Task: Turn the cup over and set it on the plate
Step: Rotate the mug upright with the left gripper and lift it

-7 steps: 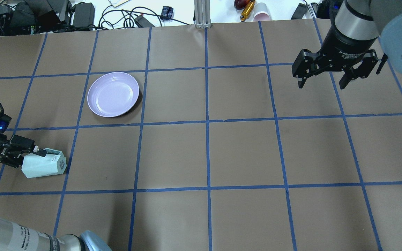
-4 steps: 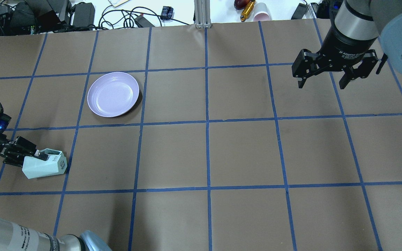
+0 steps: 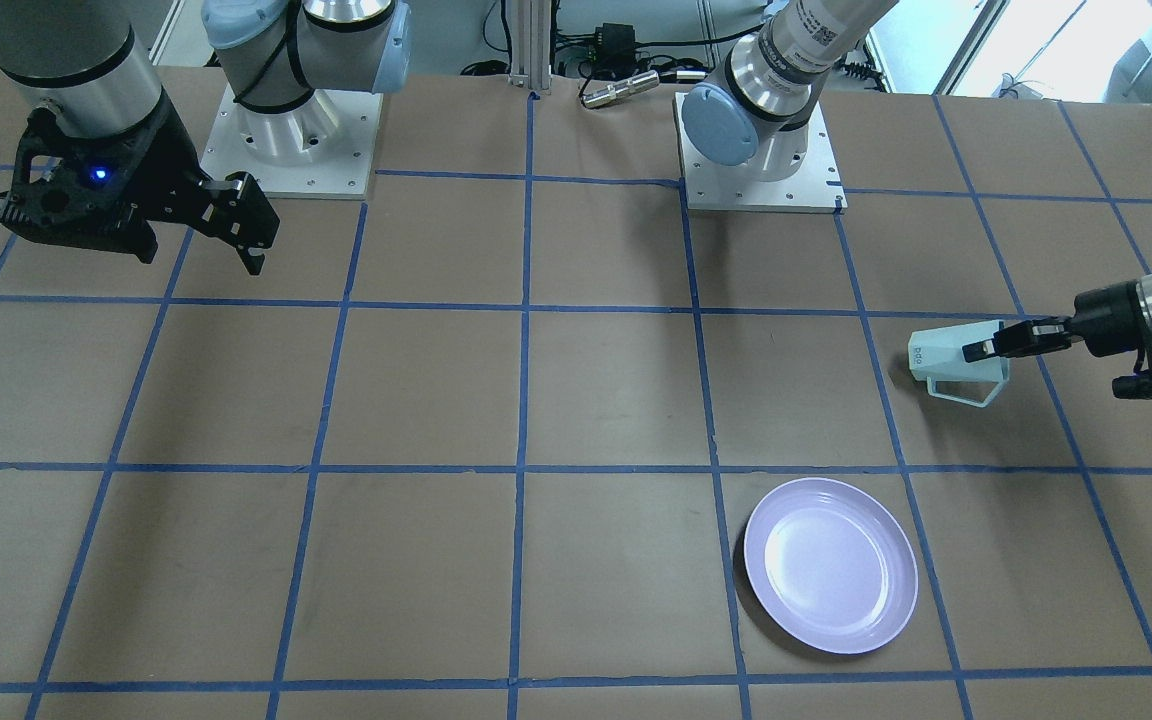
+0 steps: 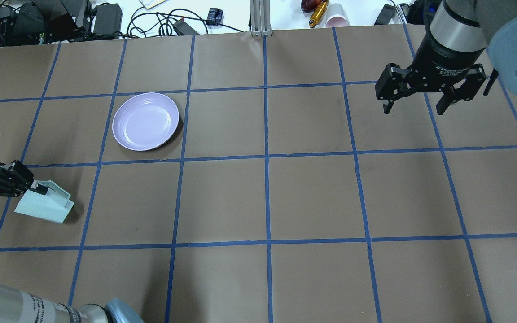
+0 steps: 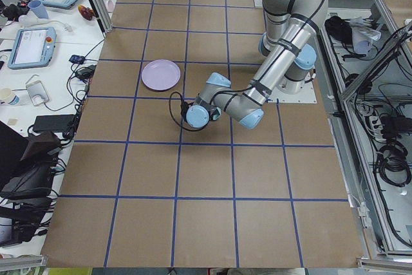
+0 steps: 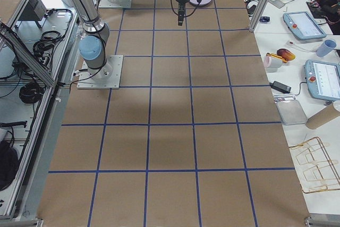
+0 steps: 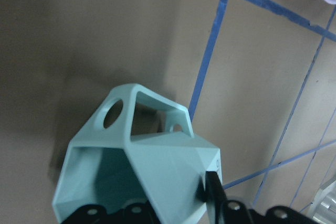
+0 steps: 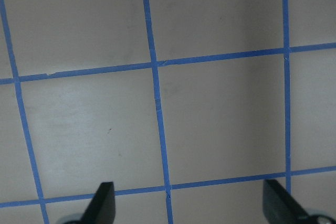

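Note:
The pale mint-green cup (image 4: pixel 43 207) lies on its side at the table's left edge, base pointing right, handle (image 3: pixel 966 392) toward the operators' side. My left gripper (image 4: pixel 34 188) is shut on the cup's rim wall, one finger (image 7: pixel 212 195) outside and one inside; the wrist view shows the teal inside (image 7: pixel 105 174). The cup (image 3: pixel 951 358) is low over the table; I cannot tell whether it touches. The lavender plate (image 4: pixel 145 121) sits empty, one grid square farther out and to the right, but nearer and to the left in the front view (image 3: pixel 829 565). My right gripper (image 4: pixel 413 110) is open, empty, high at the far right.
Brown paper with a blue tape grid (image 4: pixel 266 157) covers the table. Cables, power bricks and a pink cup (image 4: pixel 337 15) lie beyond the far edge, by a metal post (image 4: pixel 260 18). The two arm bases (image 3: pixel 286 140) stand at the robot's side.
My left gripper has pulled left and slightly away with the cup, and the cup has swung so its base points lower right. The right arm and plate have not moved.

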`<state>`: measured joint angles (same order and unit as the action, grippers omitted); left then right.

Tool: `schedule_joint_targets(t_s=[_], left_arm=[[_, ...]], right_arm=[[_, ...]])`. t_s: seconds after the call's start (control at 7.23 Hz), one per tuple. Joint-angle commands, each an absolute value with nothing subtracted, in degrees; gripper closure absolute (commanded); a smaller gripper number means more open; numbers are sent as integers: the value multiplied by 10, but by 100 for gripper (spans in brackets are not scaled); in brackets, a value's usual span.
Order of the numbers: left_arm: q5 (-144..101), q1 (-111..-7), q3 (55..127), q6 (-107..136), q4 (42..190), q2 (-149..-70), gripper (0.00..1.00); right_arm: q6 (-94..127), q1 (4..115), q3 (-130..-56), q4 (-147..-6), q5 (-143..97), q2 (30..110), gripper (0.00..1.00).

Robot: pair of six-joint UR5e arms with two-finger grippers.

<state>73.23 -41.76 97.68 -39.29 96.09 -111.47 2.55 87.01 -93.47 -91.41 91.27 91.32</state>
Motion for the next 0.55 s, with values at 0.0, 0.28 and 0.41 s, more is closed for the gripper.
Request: schedule_joint_targets(t_s=[0.0,0.28,0.41], left_arm=[[740,-444,929,-313,999,-1100,100],[787,-477,891,-282,997,-1076,100],[826,-518,846,-257,996,-1064,100]], right_arm=[[25,870,-934,-914,912,913,0],[25,870,-935,-914,913,913,0],[25,870,-935,-914,912,913,0]])
